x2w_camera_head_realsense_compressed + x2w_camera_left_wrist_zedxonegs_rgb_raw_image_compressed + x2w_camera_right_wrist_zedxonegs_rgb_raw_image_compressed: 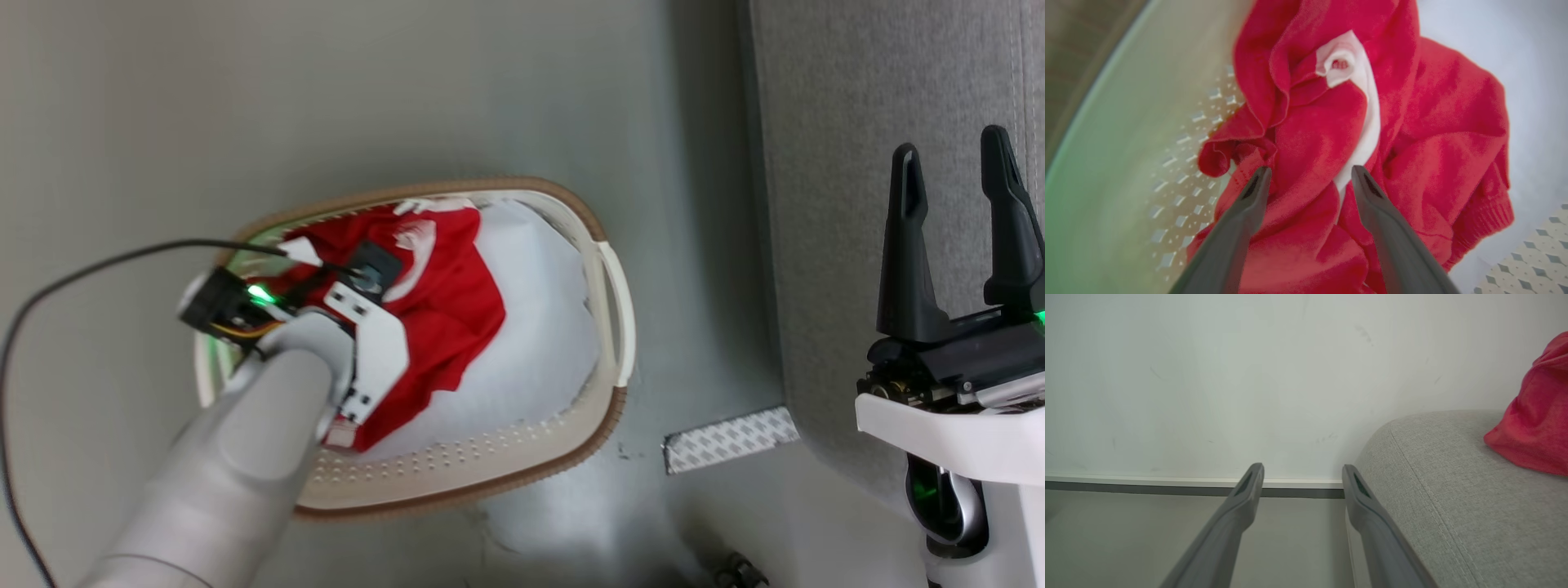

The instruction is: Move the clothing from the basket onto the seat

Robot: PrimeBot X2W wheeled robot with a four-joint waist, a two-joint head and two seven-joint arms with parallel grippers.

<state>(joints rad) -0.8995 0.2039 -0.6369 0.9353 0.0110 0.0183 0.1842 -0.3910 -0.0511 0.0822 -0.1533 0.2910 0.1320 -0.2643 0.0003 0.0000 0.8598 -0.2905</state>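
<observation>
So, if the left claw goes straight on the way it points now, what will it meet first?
The red clothing in the basket: the left claw is open and points right into a fold beside the white trim. It looks very close, though depth is hard to judge.

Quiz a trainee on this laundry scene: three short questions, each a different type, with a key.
1. True or false: the left gripper is open over the red garment in the basket.
2. That garment lies on: A) white cloth B) blue towel C) shoes
3. Fill in: the right gripper is open near the grey ____, where a second red garment lies.
Key: 1 true; 2 A; 3 seat.
</observation>
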